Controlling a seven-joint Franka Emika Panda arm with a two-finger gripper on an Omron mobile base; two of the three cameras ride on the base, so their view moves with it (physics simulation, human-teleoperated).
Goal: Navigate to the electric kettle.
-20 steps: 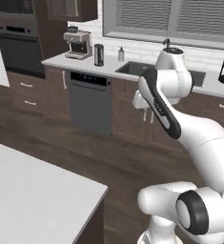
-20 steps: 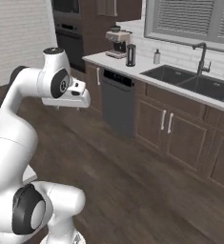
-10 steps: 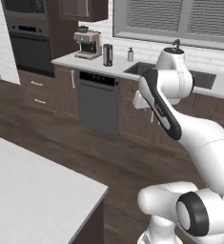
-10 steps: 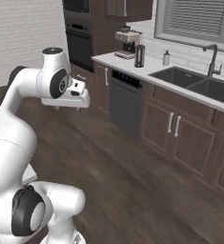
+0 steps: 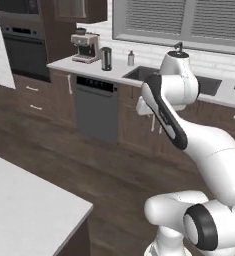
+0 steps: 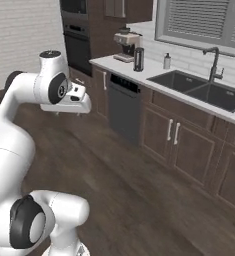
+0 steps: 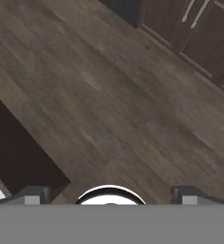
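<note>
The electric kettle (image 5: 106, 58) (image 6: 138, 59), a brushed-steel jug with a dark lid and base, stands on the far counter (image 5: 64, 64) (image 6: 120, 67), just right of the espresso machine. It is well ahead of me across the wood floor. My gripper (image 5: 148, 113) (image 6: 69, 110) hangs in mid-air at chest height, pointing down at the floor. In the hand view the gripper (image 7: 111, 194) is open, its fingertips (image 7: 35, 193) far apart, with only floorboards below.
An espresso machine (image 5: 86, 47) (image 6: 125, 42) and a soap bottle (image 5: 131, 58) (image 6: 167, 61) flank the kettle. A dishwasher (image 5: 94, 109) (image 6: 125, 107) sits under it, with the sink (image 6: 199, 87) to the right and wall ovens (image 5: 21, 42) to the left. A white island corner (image 5: 29, 210) lies near left.
The whole picture has shifted sideways and slightly down, so the base has moved; the counter looks a little nearer. The arm holds the same pose and the gripper stays open.
</note>
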